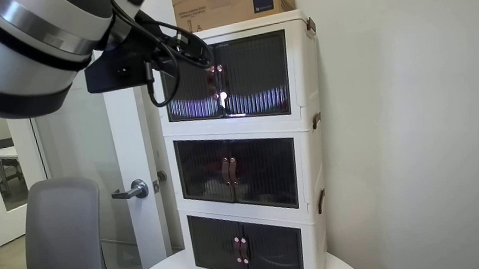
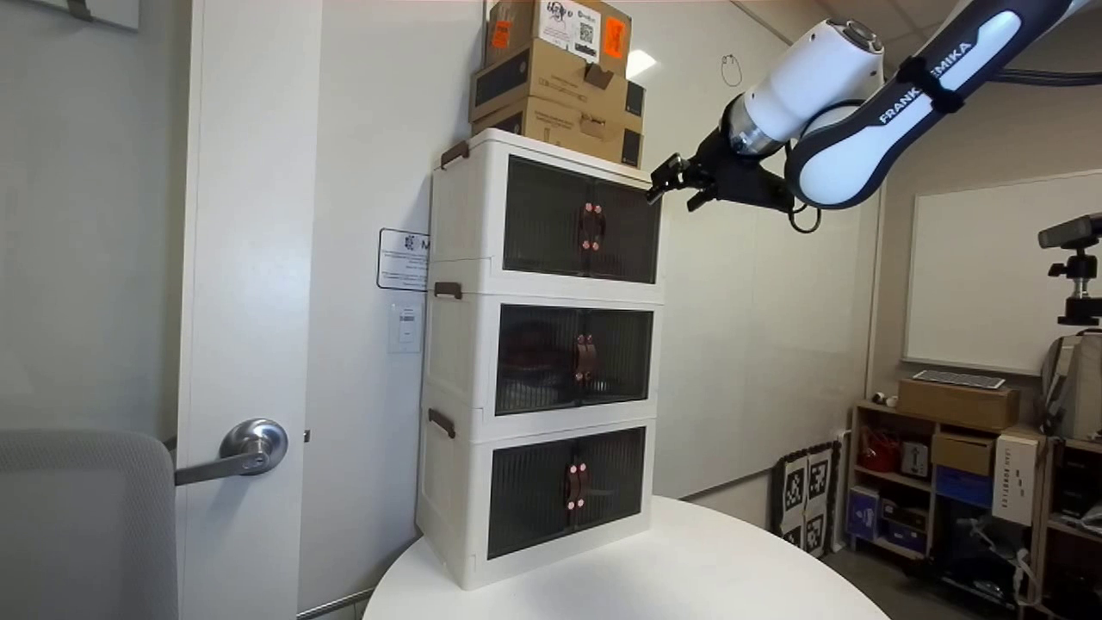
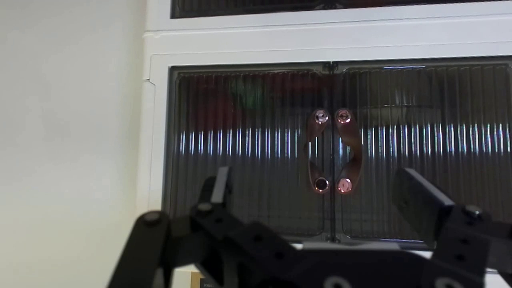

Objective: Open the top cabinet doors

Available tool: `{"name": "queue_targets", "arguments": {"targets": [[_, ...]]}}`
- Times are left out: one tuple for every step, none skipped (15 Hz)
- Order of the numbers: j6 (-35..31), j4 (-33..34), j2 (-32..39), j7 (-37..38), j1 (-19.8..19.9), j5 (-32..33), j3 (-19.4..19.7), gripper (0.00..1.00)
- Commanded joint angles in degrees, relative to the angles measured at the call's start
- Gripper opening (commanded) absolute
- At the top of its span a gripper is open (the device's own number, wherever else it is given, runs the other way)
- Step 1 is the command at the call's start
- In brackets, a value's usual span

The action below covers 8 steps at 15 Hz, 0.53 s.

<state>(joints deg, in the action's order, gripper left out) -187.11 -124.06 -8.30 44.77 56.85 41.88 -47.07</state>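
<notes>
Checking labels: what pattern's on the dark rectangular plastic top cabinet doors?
The doors are vertically ribbed, clearest in the wrist view.

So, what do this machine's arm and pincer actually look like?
The arm is rounded, white and black, with a silver band. White lettering reads FRANK and EMIKA, interrupted by a black strap. The pincer is black, with two jointed, angular fingers edged in pale grey. Black cables loop near it.

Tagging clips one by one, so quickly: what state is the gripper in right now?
Gripper: open, jaws spread wide apart in the wrist view, holding nothing.
</notes>
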Motion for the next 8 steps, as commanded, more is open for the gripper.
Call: {"name": "queue_targets", "arguments": {"targets": [[-2.57, -0.93, -3.29, 2.51, 3.66, -0.22, -1.6, 1.0], [-3.74, -0.85, -3.9, 3.04, 5.23, -0.36, -2.52, 1.0], [-5.06, -0.78, -4.15, 3.03, 6.64, -0.71, -3.52, 1.0], [-6.51, -0.55, -4.33, 2.67, 8.51, -1.14, -4.98, 1.0], [-7.9, -0.54, -4.46, 1.98, 10.24, -1.81, -6.46, 1.0], [-8.95, -0.35, -4.36, 1.3, 11.97, -2.7, -8.23, 1.0], [-10.16, -0.14, -4.28, 0.61, 14.0, -3.71, -10.39, 1.0], [-10.83, -0.01, -4.04, -0.04, 15.73, -4.75, -12.5, 1.0]]}}
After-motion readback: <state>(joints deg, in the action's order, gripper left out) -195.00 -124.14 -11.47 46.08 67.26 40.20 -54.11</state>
